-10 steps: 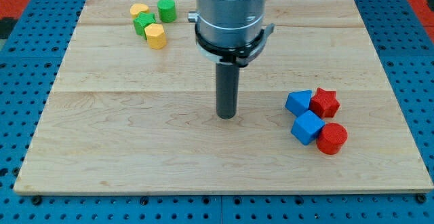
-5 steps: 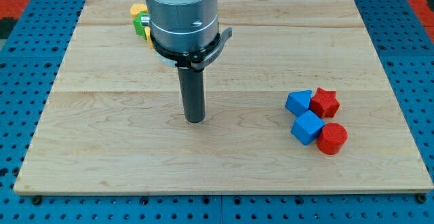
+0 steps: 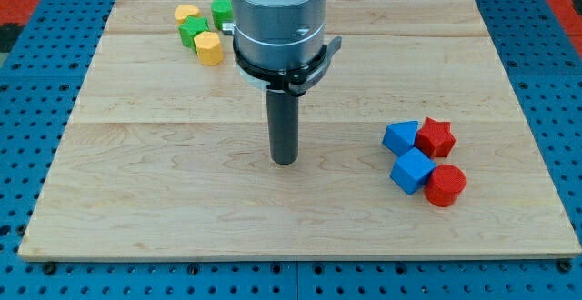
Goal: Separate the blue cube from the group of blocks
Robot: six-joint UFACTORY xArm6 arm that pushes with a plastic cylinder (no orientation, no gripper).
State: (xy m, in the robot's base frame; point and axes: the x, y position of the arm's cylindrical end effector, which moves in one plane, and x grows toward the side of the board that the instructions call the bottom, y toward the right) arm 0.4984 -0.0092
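Having swung back toward the view's right, my tip (image 3: 285, 161), a bare rod with no claw, is resting on the desk (image 3: 164, 182), well left of the light-blue, tilted blue cube (image 3: 412, 170) touching its group.

My tip (image 3: 285, 160) stands on open tabletop (image 3: 164, 191), with bare wood between it and the blue cube (image 3: 412, 170). That cube seems to touch a blue block (image 3: 400, 137) above and a red cylinder (image 3: 445, 185) on its right, blocking those sides.
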